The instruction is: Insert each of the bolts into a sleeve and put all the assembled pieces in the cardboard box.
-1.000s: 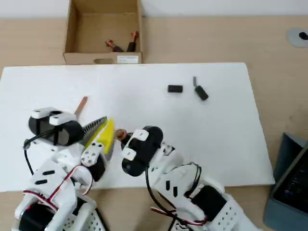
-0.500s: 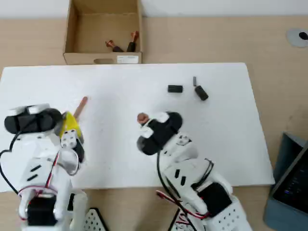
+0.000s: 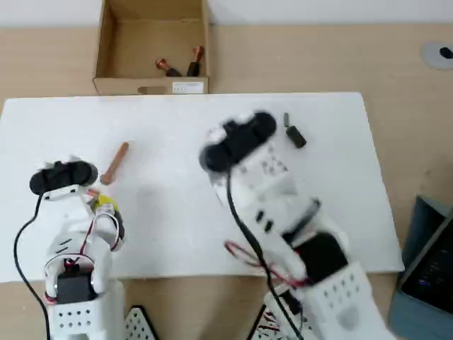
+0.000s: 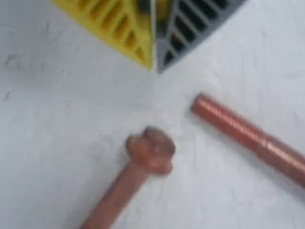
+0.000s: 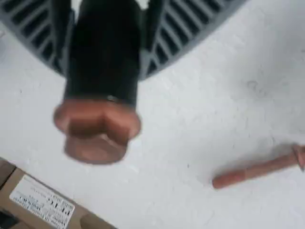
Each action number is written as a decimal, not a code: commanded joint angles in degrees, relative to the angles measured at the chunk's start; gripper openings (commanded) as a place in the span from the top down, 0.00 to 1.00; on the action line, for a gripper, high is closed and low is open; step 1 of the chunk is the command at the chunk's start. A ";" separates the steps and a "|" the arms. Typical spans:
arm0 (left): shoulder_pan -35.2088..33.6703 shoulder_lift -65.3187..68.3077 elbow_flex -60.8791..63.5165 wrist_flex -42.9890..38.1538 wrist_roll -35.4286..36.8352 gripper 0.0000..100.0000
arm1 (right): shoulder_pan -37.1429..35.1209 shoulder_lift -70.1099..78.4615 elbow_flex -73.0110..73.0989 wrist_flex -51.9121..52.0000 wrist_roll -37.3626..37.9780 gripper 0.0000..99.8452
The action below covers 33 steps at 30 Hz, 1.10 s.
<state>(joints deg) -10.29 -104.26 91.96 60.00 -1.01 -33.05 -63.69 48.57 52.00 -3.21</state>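
In the right wrist view my right gripper point(image 5: 102, 71) is shut on an assembled piece, a black sleeve point(image 5: 102, 83) with a copper bolt head point(image 5: 97, 131) sticking out, held above the white mat near the cardboard box point(image 5: 33, 200). The high view has this arm point(image 3: 237, 142) stretched toward the box point(image 3: 102, 53), where two assembled pieces point(image 3: 168, 68) lie. My left gripper point(image 4: 153, 64) is shut on nothing, just above two loose copper bolts point(image 4: 150, 148) point(image 4: 248, 136). One bolt point(image 3: 115, 163) lies beside the left arm point(image 3: 64, 177). A loose black sleeve point(image 3: 296, 137) lies at the mat's far right.
The white mat point(image 3: 340, 212) covers most of the wooden table. A grey-blue device point(image 3: 428, 262) stands off the mat at the right edge, and a grey disc point(image 3: 439, 53) sits at the far right corner. A thin grey pin point(image 3: 287, 119) lies by the loose sleeve.
The right arm has swung from the mat's front toward the box, carrying the bolt and sleeve. The left arm has drawn back to the left, its gripper now over the loose bolts.
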 commanded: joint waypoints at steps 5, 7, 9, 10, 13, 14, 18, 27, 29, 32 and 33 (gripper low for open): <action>-0.62 -0.31 2.81 -1.14 -0.53 1.00 | 4.62 25.10 -23.69 -4.92 -1.23 0.99; -0.62 -0.31 2.90 -1.14 -0.53 1.00 | 5.58 31.34 -28.97 -6.24 -1.23 0.99; -0.62 -0.31 2.90 -1.14 -0.44 1.00 | 6.37 37.49 -34.24 -7.91 -1.14 0.99; -0.62 -0.31 2.90 -1.14 -0.44 1.00 | 6.73 40.66 -36.88 -8.79 -1.14 0.99; -0.35 -0.31 2.90 -1.14 -0.53 1.00 | 7.60 49.80 -44.88 -11.43 -1.14 0.99; -0.35 -0.31 2.90 -1.14 -0.53 1.00 | 7.87 52.88 -47.60 -12.04 -1.05 0.99; -0.44 -0.31 2.90 -1.14 -0.35 1.00 | 7.96 64.75 -58.68 -13.45 -1.05 0.99; -0.26 -0.31 2.81 -1.14 -0.44 1.00 | 7.78 90.68 -84.44 -13.89 -1.05 0.99; -0.26 -0.31 2.81 -0.97 -0.44 1.00 | 7.78 96.04 -90.42 -13.89 -0.97 0.99; -0.26 -0.31 2.81 -0.79 -0.35 1.00 | 7.69 103.60 -98.42 -13.80 1.67 0.99; -0.26 -0.31 2.73 -0.79 -0.35 1.00 | 7.60 105.98 -100.97 -13.80 2.73 0.99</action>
<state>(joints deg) -10.29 -104.26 95.12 59.82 -1.01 -26.11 38.55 -41.98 39.87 -2.68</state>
